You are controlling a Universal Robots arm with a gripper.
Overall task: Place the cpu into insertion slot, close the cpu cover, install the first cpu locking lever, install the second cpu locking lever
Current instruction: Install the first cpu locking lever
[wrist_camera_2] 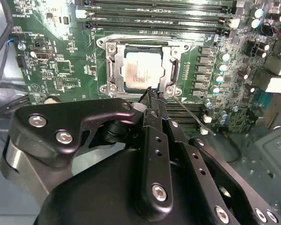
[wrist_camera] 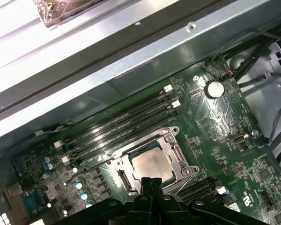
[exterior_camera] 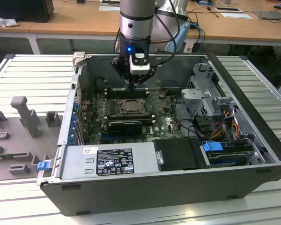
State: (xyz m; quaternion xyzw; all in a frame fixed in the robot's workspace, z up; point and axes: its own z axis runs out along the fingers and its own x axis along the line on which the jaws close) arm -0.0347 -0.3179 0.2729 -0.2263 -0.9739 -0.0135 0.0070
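The open computer case (exterior_camera: 178, 187) lies on a slatted desk (exterior_camera: 33, 75). Inside, the cpu (wrist_camera_2: 140, 70) sits in the insertion slot (wrist_camera_2: 111, 65), with the gripper (wrist_camera_2: 152, 93) hovering above it, jaws pressed together.

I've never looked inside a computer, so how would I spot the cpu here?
Start at the open dark computer case and its green circuit board. Just under the end effector sits a silvery metal frame. The cpu is the pale, flat square in its window, unlike the long black memory slots beside it.
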